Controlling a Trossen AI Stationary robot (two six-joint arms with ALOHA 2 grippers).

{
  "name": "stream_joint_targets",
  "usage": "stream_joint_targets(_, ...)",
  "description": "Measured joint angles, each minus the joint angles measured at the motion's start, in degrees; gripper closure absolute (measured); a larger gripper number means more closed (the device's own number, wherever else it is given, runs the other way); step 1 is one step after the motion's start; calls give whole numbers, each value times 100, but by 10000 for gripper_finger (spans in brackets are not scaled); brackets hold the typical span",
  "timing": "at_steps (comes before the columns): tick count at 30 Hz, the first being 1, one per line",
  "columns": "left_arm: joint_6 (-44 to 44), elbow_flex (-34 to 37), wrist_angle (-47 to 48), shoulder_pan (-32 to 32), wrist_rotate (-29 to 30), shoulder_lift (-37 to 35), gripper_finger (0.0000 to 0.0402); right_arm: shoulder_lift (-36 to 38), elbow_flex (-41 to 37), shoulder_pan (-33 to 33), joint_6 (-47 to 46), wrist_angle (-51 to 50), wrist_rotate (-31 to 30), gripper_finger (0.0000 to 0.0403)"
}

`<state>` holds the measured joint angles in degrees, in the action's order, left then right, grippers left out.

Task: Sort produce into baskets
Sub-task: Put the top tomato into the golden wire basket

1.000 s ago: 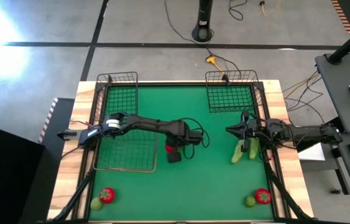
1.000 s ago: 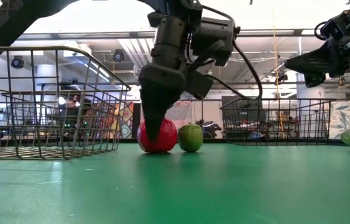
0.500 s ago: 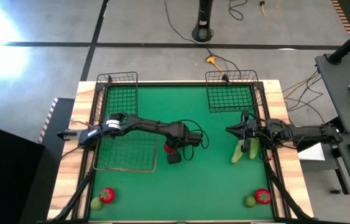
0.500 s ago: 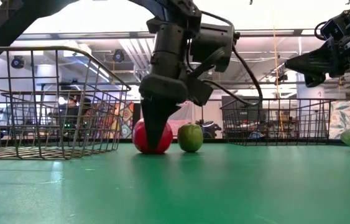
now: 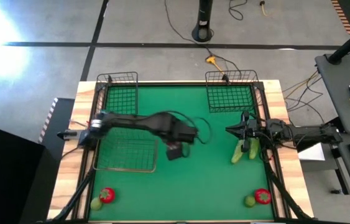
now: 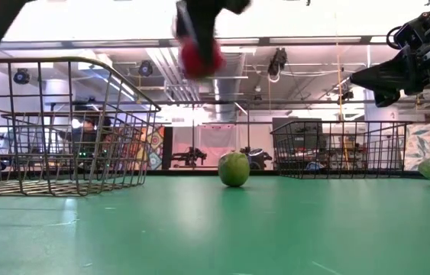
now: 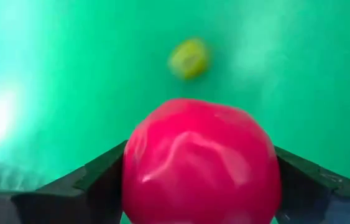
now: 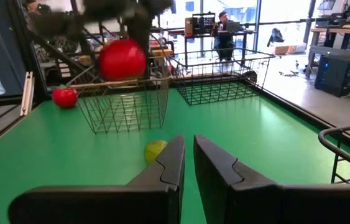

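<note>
My left gripper [image 5: 175, 150] is near the table's middle, shut on a round red piece [image 6: 199, 53] that is high above the green table top. A yellow-green round piece [image 6: 234, 168] rests on the table just beside it and also shows in the left wrist view [image 7: 188, 58]. My right gripper [image 5: 230, 129] hovers shut and empty at the right, next to two green cucumbers [image 5: 244, 150] lying on the table. The wide grey-wire basket [image 5: 128, 152] stands to the left of my left gripper. My left gripper pinches the red piece by two opposite sides [image 7: 131, 168] between its two fingers [image 7: 94, 182]. The fingers come from above and point down. The piece is lifted clear of the table and fills the gap between the fingers.
Two small dark baskets stand at the far edge, one left [image 5: 117, 93] and one right [image 5: 230, 93]. A red and a yellow-green piece lie at the near left corner [image 5: 103, 198], and another pair lies at the near right corner [image 5: 257, 198].
My left gripper has risen straight up from the table with the red piece, which has gone from resting on the table to hanging high and clear. The yellow-green piece beside it has stayed where it was.
</note>
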<state>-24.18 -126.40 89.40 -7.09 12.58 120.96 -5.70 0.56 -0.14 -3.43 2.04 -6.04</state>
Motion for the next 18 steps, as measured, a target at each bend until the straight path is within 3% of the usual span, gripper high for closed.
stream_joint_targets(3, -848, 913, 35, -84, 515, -895, 112, -2, 0, 0, 1, -4, 2, 374)
stream_joint_targets(7, -1953, 2294, -82, -214, 646, -2075, 112, -5, 0, 1, 1, -2, 2, 374)
stream_joint_targets(12, -3378, 4217, -524, -276, 560, -3422, 110, -6, 0, 2, 0, -2, 1, 374)
stream_joint_targets(18, -4514, 6287, -1980, -189, -24, -4401, 107, -6, 0, 1, 1, -2, -1, 374)
